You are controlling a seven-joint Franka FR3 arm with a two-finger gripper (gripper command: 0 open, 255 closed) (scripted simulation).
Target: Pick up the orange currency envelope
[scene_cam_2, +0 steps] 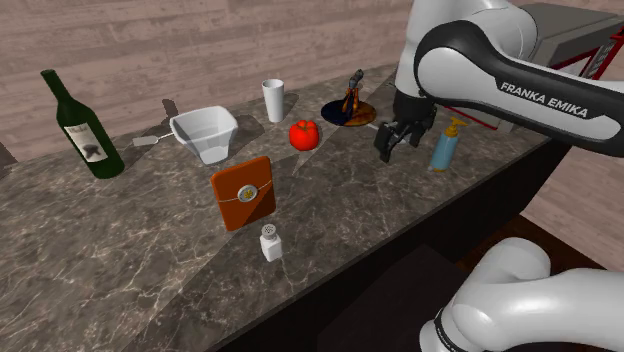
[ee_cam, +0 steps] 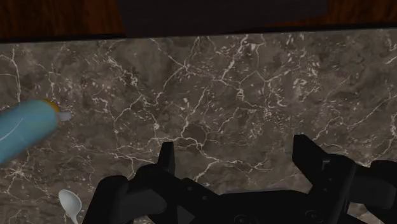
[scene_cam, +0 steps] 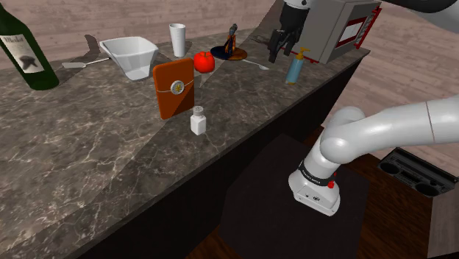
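The orange envelope stands upright on the dark marble counter, with a round clasp on its face; in the second exterior view the envelope is near the middle. My gripper hangs open above the counter well to the envelope's right in the shoulder view, between a red tomato and a blue spray bottle. In the second exterior view the gripper is likewise far right of the envelope. The wrist view has the open fingers apart over bare marble, with nothing between them.
A white shaker stands just in front of the envelope. Behind are a white bowl, a white cup, a dark plate, a spoon and a green wine bottle. A grey box is at the back right.
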